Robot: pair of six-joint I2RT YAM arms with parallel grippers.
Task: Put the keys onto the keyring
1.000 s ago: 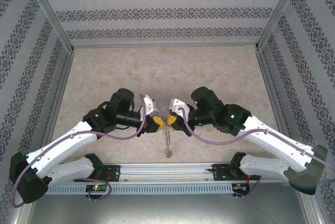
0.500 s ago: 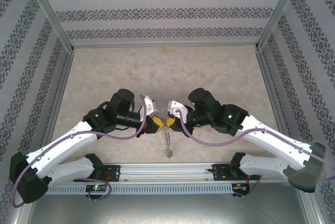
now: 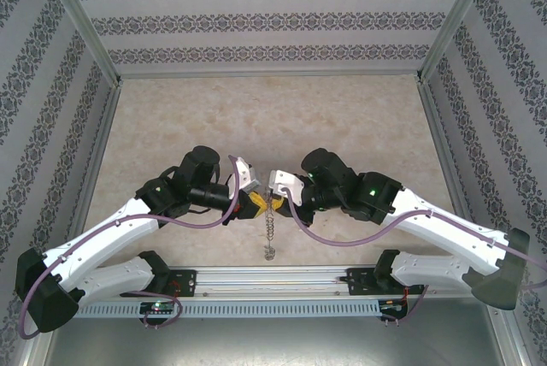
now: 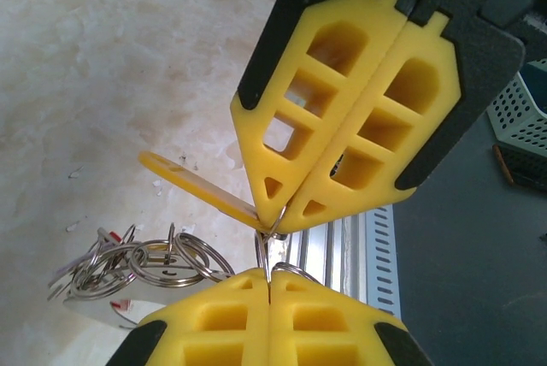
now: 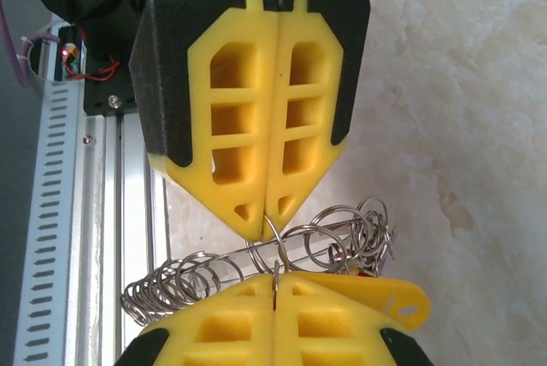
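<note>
Left gripper (image 3: 257, 203) and right gripper (image 3: 274, 201), both closed, meet tip-to-tip.

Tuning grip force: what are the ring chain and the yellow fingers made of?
Chain of thin silvery wire rings: metal, likely steel, polished, judging by the bright glints. Yellow latticed fingers: matte plastic, possibly printed, judging by the uniform colour, open cells and lack of shine.

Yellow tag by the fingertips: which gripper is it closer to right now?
Right. The yellow tag lies against the right gripper at its tip. The left gripper meets the right one tip to tip across the pinched wire ring, just beyond the tag.
</note>
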